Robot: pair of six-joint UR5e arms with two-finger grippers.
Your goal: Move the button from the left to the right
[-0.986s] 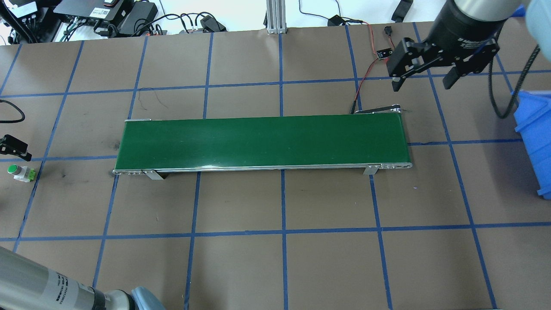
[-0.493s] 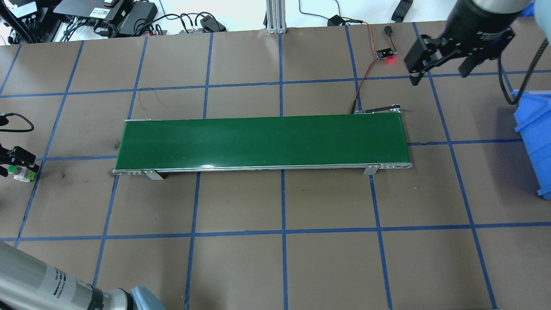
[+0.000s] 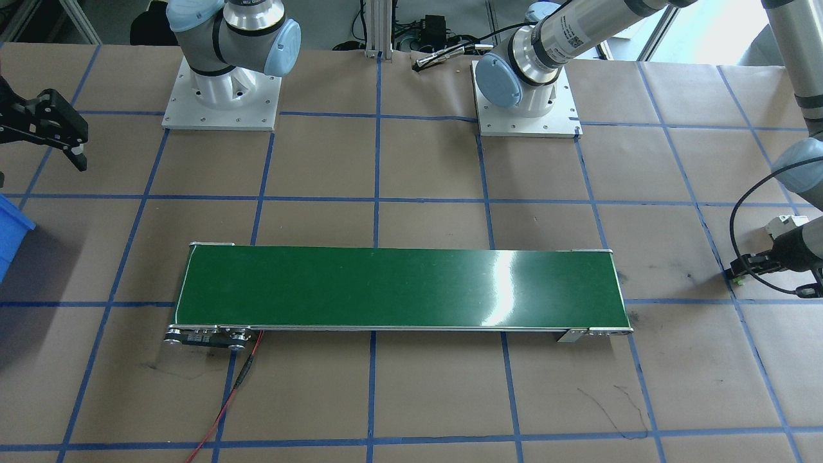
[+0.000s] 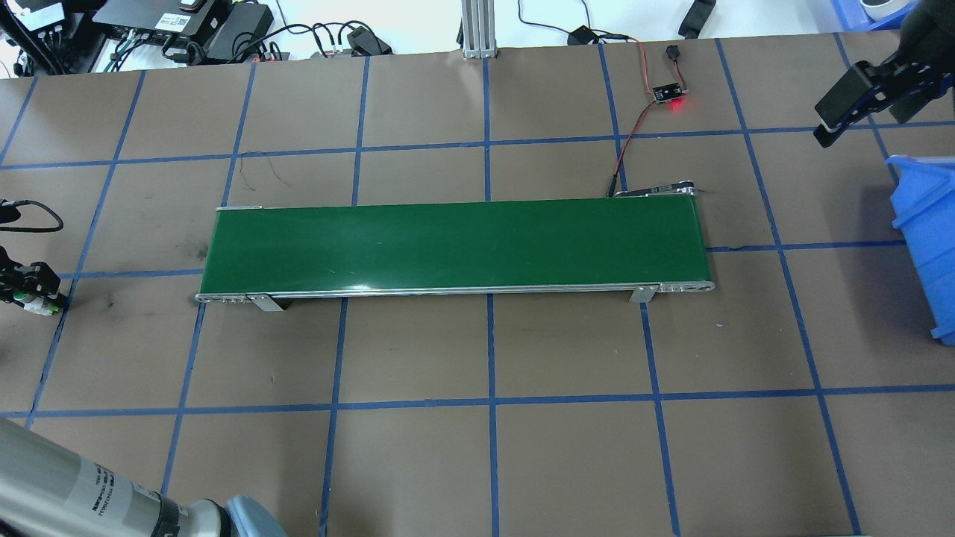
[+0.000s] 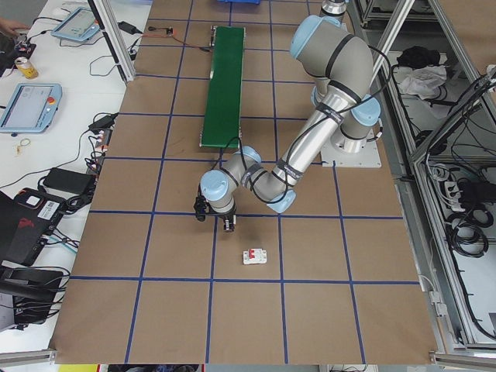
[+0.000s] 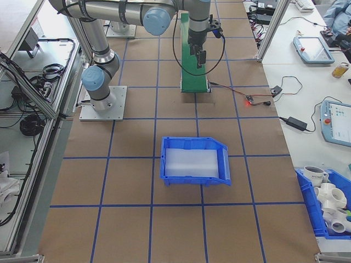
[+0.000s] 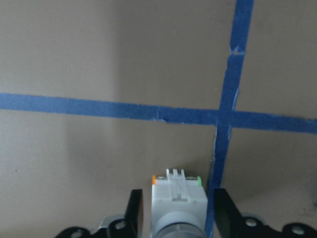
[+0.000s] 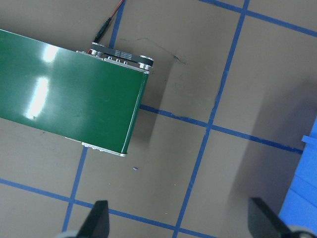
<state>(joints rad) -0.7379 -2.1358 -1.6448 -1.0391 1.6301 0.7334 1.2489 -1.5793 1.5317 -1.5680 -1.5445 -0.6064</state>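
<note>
The left gripper [image 7: 178, 218], having come down, is now straddling the button [image 7: 178, 201] with fingers closing on it, while the empty, wide-open right gripper [image 4: 865, 104] is retreating rightward.

You're in what looks like a robotics lab, paper-covered table [image 4: 418, 462] gridded with blue tape, green conveyor belt [image 4: 455, 246] at centre, teach pendants [image 5: 27, 105] at nine o'clock, aluminium framing [image 6: 274, 24].

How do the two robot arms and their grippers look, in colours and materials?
Both arms have silver metal tubes with light blue joint caps and white base plates. The left gripper and right gripper are black, with flat jaws. A black cable loops beside the left wrist.
</note>
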